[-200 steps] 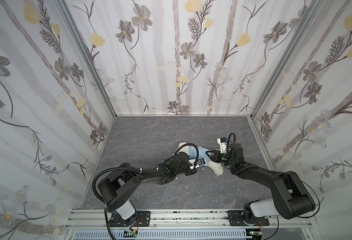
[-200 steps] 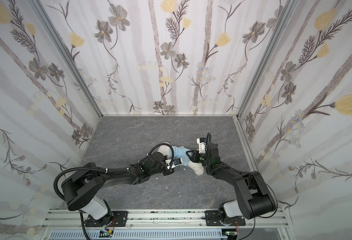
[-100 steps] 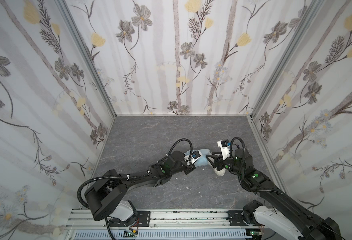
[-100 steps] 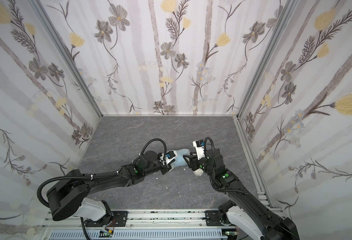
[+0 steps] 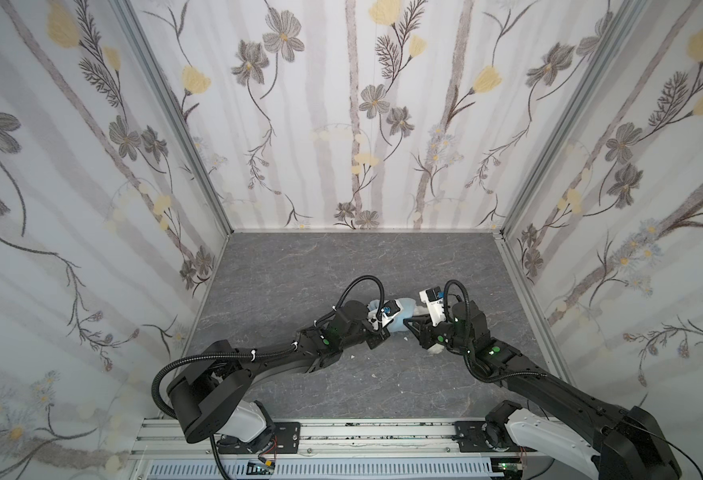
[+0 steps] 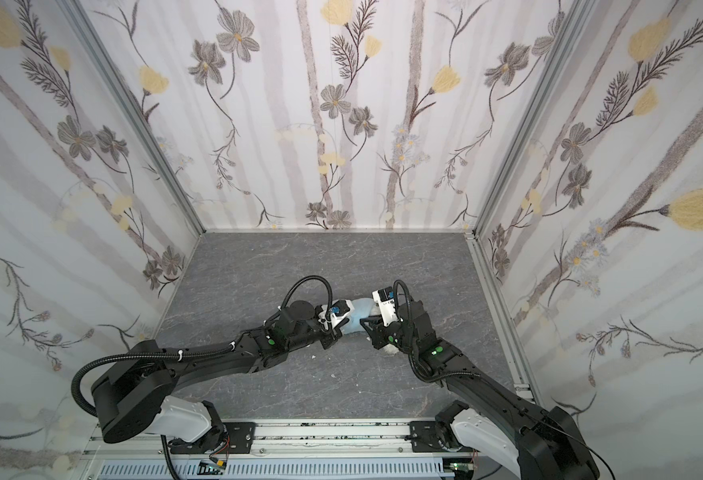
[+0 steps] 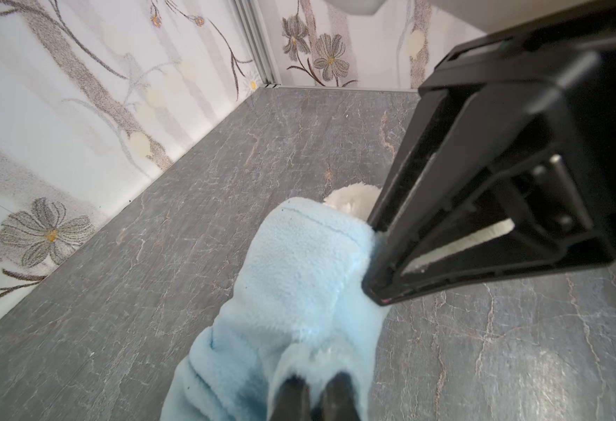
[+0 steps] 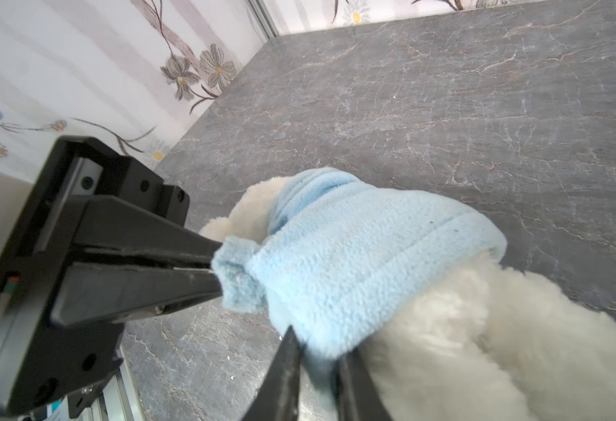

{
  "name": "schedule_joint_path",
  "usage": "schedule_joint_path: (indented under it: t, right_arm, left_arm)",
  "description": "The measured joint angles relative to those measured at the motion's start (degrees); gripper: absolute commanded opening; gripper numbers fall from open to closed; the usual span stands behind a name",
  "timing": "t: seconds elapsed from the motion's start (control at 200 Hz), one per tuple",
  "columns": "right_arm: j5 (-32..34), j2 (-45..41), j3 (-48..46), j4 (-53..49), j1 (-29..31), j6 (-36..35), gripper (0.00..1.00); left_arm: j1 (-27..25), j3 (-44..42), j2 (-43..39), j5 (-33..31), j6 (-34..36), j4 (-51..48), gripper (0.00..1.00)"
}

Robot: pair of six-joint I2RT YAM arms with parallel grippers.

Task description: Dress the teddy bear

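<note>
1. Grey marbled desk (image 5: 299, 270), floral walls (image 5: 341, 124) on three sides.
2. Teddy bear (image 8: 481, 346) lies just right of the desk's middle, between both hands, with its upper part inside a light-blue hoodie (image 8: 353, 262).
3. Left hand (image 8: 219, 271) is pinched tight on a bunched fold of hoodie; the bear is just past its tips.
4. Right hand (image 8: 317, 342) is closed on the hoodie hem, against white fur.
5. In both top views the arms cover most of the bear; only small white patches show.
6. Bear's face isn't visible in any view. Left hand tips show at the bottom edge in the left wrist view.
</note>
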Motion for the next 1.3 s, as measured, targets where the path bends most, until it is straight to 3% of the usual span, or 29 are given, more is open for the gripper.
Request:
schedule_joint_path:
  t: [0.505, 0.879, 1.144, 1.299]
  right_arm:
    - [-0.4, -6.7, -6.6, 1.3, -7.1, 6.8, 0.00]
    - [-6.0, -6.2, -7.5, 6.0, -8.6, 7.1, 0.00]
    - [-6.4, -5.7, -7.3, 6.0, -8.6, 7.1, 0.00]
    - [-7.0, -4.3, -6.3, 6.1, -8.6, 7.1, 0.00]
  left_arm:
    - [1.4, -1.4, -1.7, -2.0, 0.2, -0.7, 0.00]
    - [0.1, 0.0, -2.3, 4.5, 3.3, -1.7, 0.00]
    - [0.0, 5.6, 3.5, 1.3, 7.9, -6.2, 0.00]
    - [0.0, 8.4, 7.0, 2.2, 10.3, -9.7, 0.11]
